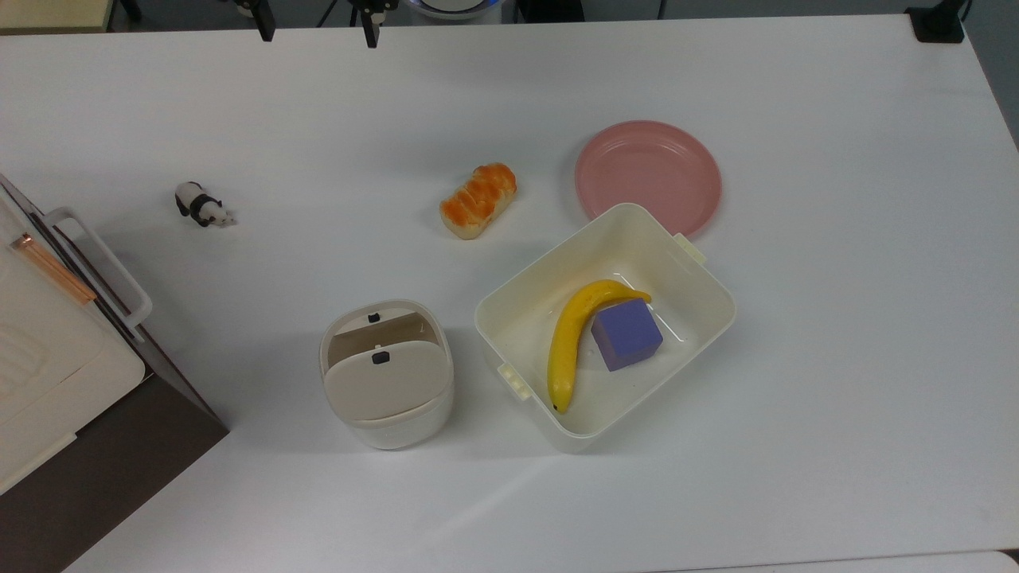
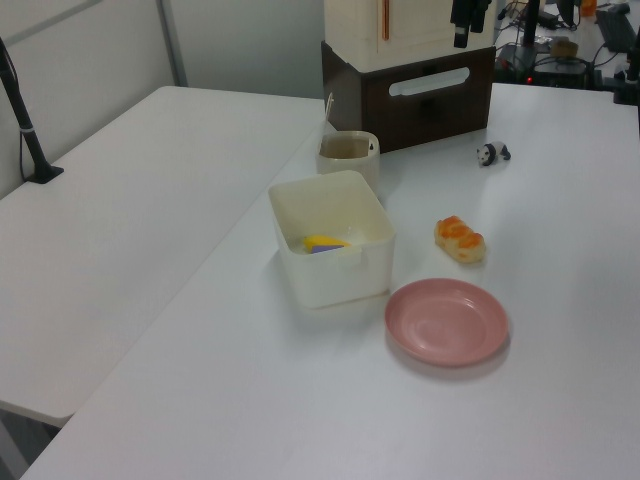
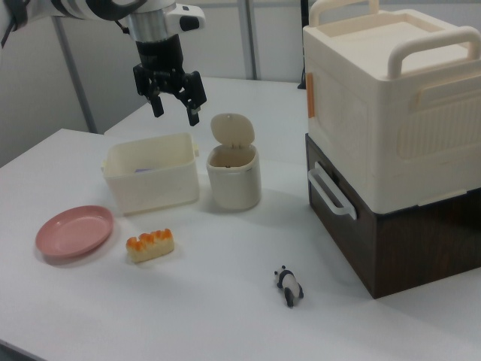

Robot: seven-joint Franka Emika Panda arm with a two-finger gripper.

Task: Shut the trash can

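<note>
White worktop [image 1: 836, 358] carries everything, with a stacked cream-and-brown cabinet [image 3: 391, 143] at one corner. Near the front edge in the top view stands the trash can [image 1: 387, 374], its beige lid [image 3: 232, 129] tipped up on the hinge, so the mouth is open and the task is not yet done. Just beside it sits the lidless tub [image 1: 605, 326] with a banana [image 1: 573, 338] and a purple block [image 1: 626, 334]. My gripper [image 3: 174, 101] hangs high over the worktop with its fingers spread wide and nothing between them, above and to the right view's left of the lid, which I judge a ready stance for pressing it down. I can make out the bin's inside and its hinge.
</note>
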